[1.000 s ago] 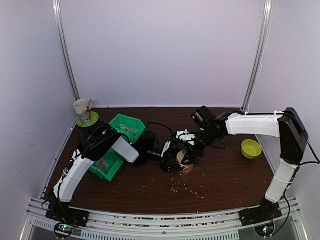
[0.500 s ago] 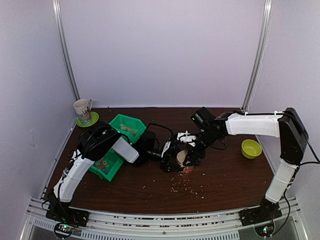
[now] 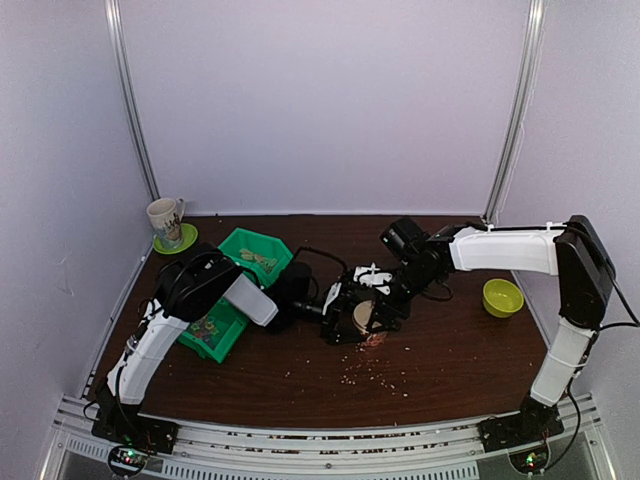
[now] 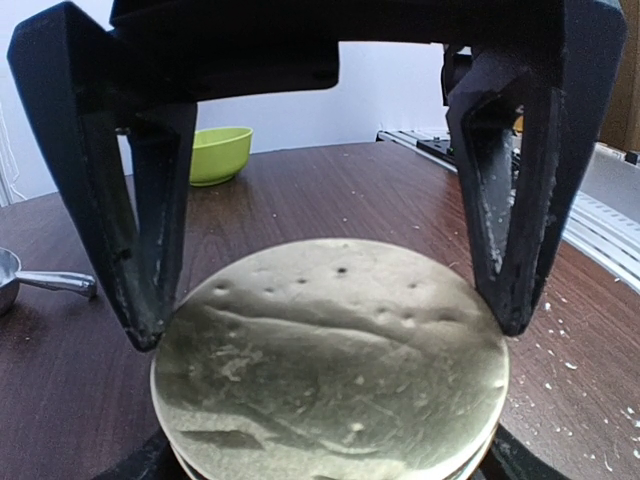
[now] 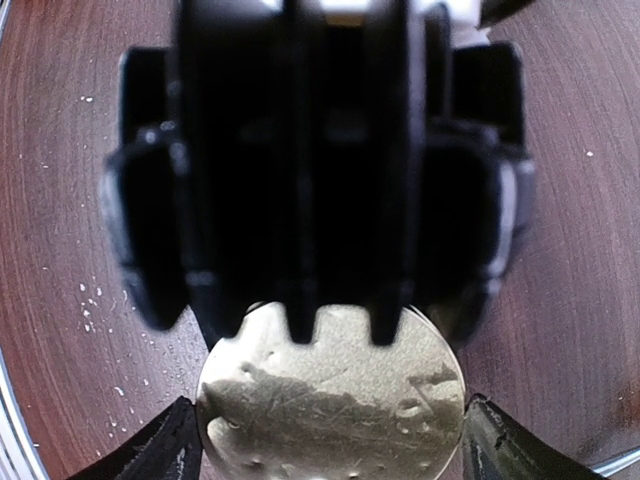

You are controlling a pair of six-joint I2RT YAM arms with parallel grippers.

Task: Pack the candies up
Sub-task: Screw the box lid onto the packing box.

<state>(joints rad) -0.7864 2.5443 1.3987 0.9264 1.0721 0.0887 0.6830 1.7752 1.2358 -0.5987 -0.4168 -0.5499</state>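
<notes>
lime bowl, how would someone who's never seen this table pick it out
On the dark wooden table, look to the right side, beside the right arm's white forearm. The bowl sits alone there, round and yellow-green, unlike the green rectangular bins on the left.

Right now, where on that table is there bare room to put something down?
Bare wood lies between the jar and the green bowl, and near the front edge left of the crumbs. The middle is crowded: the left tool and right tool flank the jar, with the green bins alongside.
</notes>
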